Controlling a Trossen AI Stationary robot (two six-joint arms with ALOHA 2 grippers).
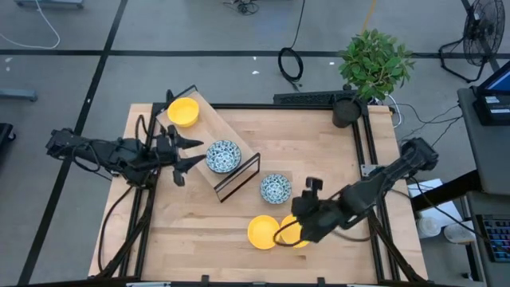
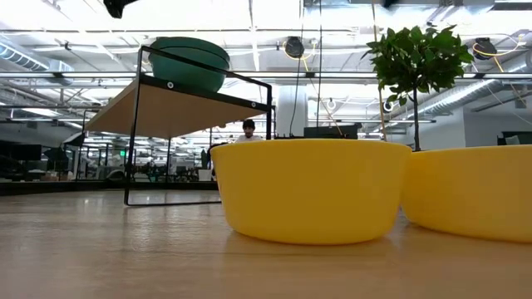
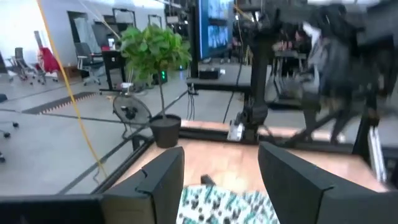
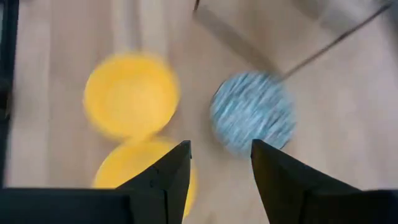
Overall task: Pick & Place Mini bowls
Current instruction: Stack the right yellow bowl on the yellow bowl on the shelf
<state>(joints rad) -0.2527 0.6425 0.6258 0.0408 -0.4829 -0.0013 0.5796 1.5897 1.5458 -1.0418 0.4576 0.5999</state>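
Our right gripper (image 4: 221, 165), fingers spread and empty, hovers over a small glossy yellow bowl (image 1: 293, 232) touching a second yellow bowl (image 1: 261, 231) at the table's front. Our left gripper (image 1: 191, 151), also spread, faces the blue-patterned white bowl (image 1: 223, 156) on the wooden shelf (image 1: 209, 121). We judge these bowls rigid, light, slippery (likely breakable); pinch one rim wall.

Bright overhead ceiling light, both wrist views motion-blurred

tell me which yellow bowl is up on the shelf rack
The yellow bowl at the rack's far left end, beside a blue patterned bowl. The other two yellow bowls sit on the table by the right end effector.
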